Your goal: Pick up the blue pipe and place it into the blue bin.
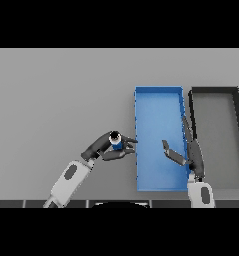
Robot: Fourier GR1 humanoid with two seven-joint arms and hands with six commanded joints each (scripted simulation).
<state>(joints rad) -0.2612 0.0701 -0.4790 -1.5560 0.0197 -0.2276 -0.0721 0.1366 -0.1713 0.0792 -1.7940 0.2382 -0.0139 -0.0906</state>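
Observation:
The blue pipe [116,142] is a short blue cylinder with a dark top end, held upright just left of the blue bin [159,98]. My left hand [105,148] is curled round it, thumb and fingers wrapping its sides. The pipe is close to the bin's left wall, outside it. My right hand [187,150] hovers over the bin's right side with fingers straight and thumb spread, holding nothing.
A dark grey bin [216,91] stands right beside the blue bin, on its right. The grey table [56,100] stretches to the left and back.

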